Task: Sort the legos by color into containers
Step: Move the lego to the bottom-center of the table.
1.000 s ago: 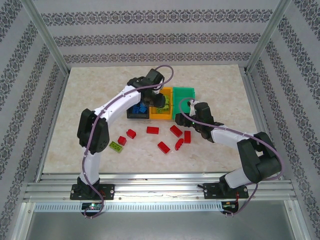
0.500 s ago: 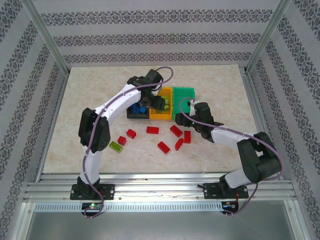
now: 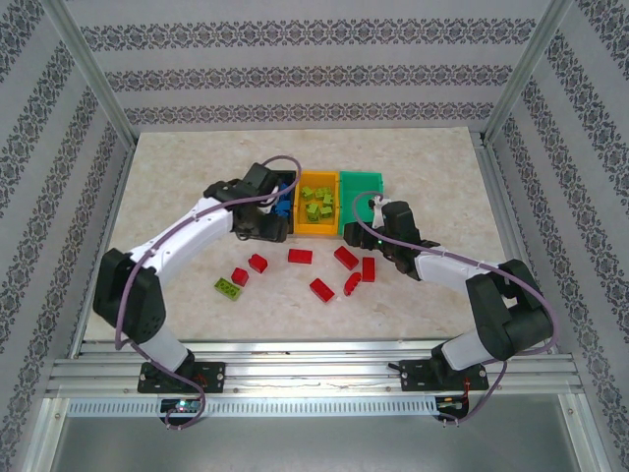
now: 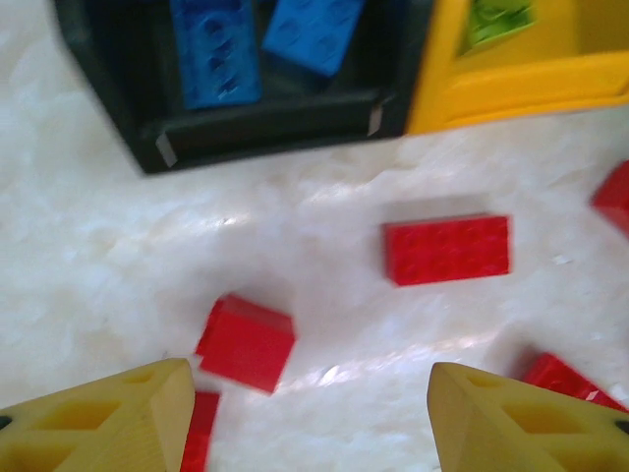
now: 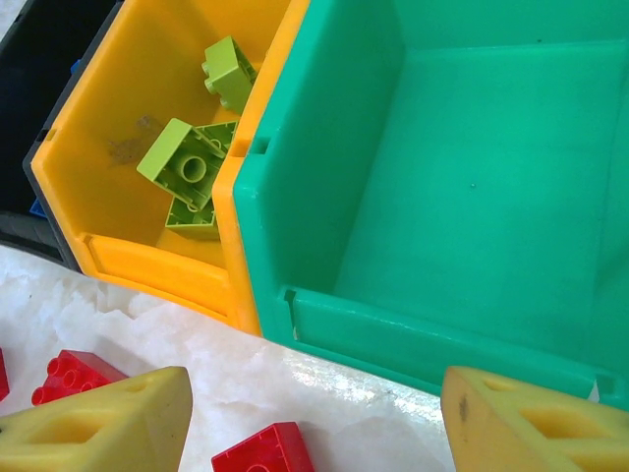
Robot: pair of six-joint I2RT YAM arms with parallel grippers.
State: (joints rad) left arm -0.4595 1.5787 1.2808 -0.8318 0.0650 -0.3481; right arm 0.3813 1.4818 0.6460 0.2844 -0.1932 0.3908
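Three containers stand side by side: a black bin (image 4: 265,128) holding blue legos (image 4: 218,57), an orange-yellow bin (image 3: 316,228) holding several lime green legos (image 5: 187,167), and a green bin (image 5: 423,334) with nothing inside. Several red legos (image 3: 300,257) lie scattered on the table in front of the bins, and one lime green lego (image 3: 230,287) lies at the left. My left gripper (image 4: 310,418) hovers open over the red legos just in front of the black bin, holding nothing. My right gripper (image 5: 314,423) is open and empty at the green bin's near wall, above a red lego (image 5: 265,454).
The bins sit mid-table on a pale marble-look top (image 3: 177,177). Metal frame posts and patterned walls ring the table. The left arm reaches across the table's left half, and the right arm curls in from the right.
The left arm has pulled back from above the bins to the table in front of the black bin, and its jaws have opened. The right arm has not moved.
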